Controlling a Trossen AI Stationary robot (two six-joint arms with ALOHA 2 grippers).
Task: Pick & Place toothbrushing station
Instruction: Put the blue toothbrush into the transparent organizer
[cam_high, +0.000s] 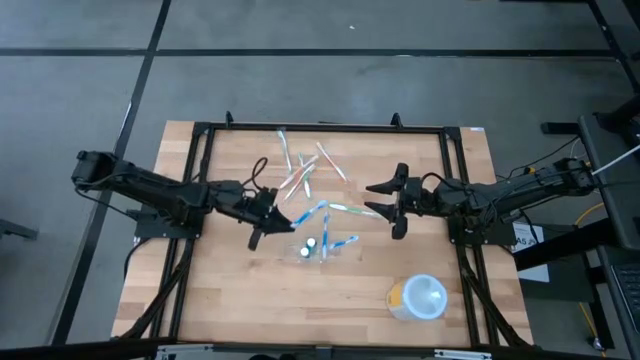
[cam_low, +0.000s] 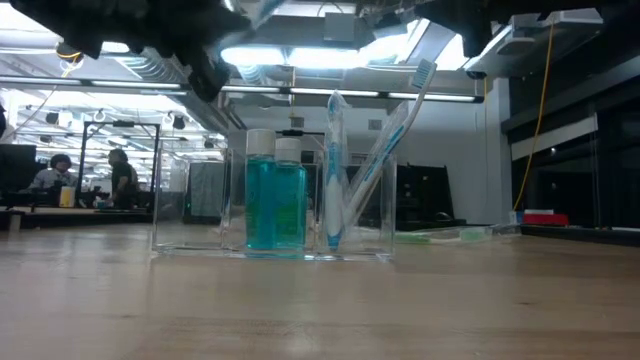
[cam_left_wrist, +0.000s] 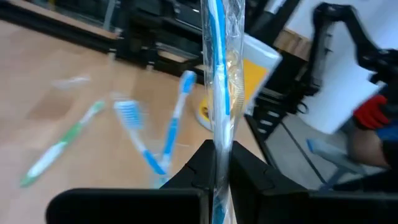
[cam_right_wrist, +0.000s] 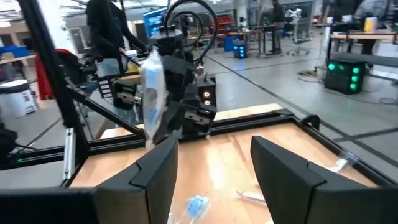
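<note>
Gripping a wrapped toothbrush (cam_left_wrist: 217, 74), the left gripper (cam_high: 268, 216) hovers at ten o'clock of the toothbrushing station (cam_high: 318, 244); next, lowering it in upright. Right gripper (cam_high: 393, 206) waits open

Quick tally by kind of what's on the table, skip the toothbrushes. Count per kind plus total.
Teal bottles with white caps: 2, standing inside the holder
Clear holder: 1
Round white and yellow container: 1
Total: 4
</note>
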